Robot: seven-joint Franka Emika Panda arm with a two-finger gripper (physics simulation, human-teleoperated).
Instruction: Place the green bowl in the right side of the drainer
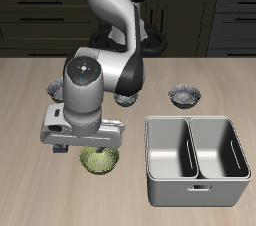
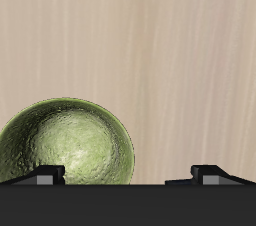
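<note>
End effector [image 2: 128, 175] spread wide, empty — green bowl [image 2: 68, 142] below: round, yellow-green, mottled inside.

grey bowls [image 1: 184, 94] on the wooden table [image 1: 30, 90] — dark cabinets [image 1: 40, 15] behind it.

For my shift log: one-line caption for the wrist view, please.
Wrist camera looks down on the green bowl on the wooden table, gripper fingertips just visible.
</note>
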